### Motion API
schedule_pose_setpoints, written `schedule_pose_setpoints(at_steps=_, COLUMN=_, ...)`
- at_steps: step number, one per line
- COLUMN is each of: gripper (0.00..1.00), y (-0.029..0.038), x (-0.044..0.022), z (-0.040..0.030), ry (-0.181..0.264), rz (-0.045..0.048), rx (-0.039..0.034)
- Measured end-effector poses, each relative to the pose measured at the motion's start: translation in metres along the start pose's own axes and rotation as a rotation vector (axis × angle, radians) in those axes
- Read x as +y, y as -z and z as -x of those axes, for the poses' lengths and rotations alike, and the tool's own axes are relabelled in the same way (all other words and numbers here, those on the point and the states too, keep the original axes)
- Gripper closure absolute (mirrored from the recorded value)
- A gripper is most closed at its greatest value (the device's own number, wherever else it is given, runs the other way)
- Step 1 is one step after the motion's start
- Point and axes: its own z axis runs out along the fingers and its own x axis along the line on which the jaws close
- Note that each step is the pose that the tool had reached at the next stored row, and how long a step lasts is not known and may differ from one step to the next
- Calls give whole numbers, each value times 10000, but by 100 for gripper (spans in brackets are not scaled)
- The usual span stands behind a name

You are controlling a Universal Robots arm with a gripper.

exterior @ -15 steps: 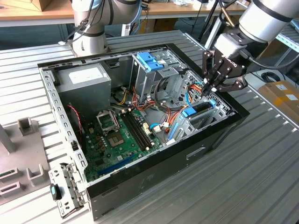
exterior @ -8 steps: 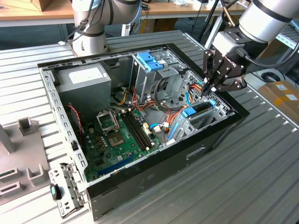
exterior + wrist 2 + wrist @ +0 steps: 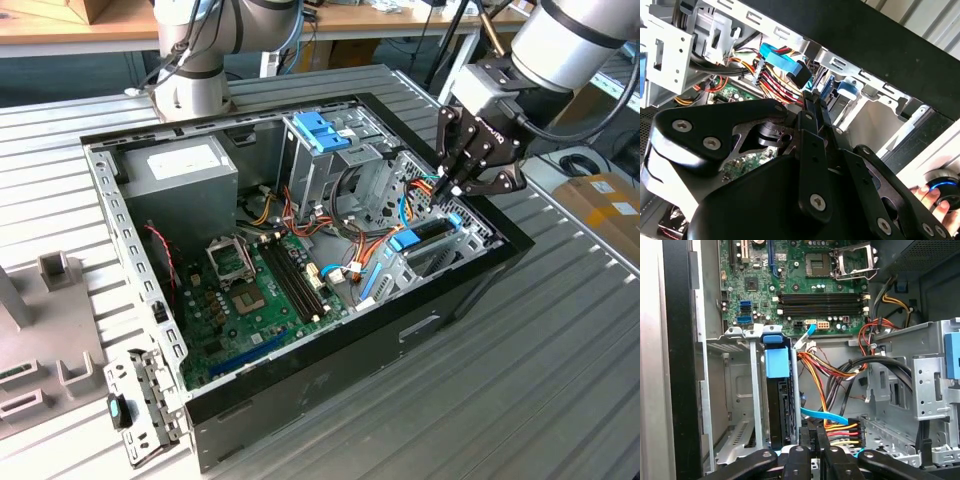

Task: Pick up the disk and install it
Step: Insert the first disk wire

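Note:
The disk (image 3: pixel 418 237), dark grey with a bright blue carrier, sits on edge in the metal bay at the corner of the open computer case (image 3: pixel 330 370) on the exterior view's right. In the first wrist view the disk (image 3: pixel 778 405) stands in its slot under its blue tab. My gripper (image 3: pixel 448 192) hangs just above the disk's end, slightly to the exterior view's right. Its fingers (image 3: pixel 820 437) are pressed together with nothing between them, next to a bundle of coloured power wires (image 3: pixel 842 430). The second wrist view shows the shut fingertips (image 3: pixel 810 97) close to a blue cable connector (image 3: pixel 787 64).
An upright metal cage with a lighter blue tab (image 3: pixel 320 130) stands behind the bay, beside the power supply (image 3: pixel 180 175). The motherboard (image 3: pixel 260 290) lies on the case floor. A second arm's base (image 3: pixel 195 70) stands behind the case. A person's hand (image 3: pixel 935 202) rests outside the case.

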Motion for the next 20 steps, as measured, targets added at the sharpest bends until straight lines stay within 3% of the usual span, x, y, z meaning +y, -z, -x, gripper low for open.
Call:
schedule_pose_setpoints(at_steps=6, gripper=83, y=10, x=-6, z=-94, ry=-10, rz=-1, rx=0)
schedule_pose_setpoints(at_steps=20, gripper=83, y=18, x=-13, z=-242, ry=-33, rz=-4, rx=-1)
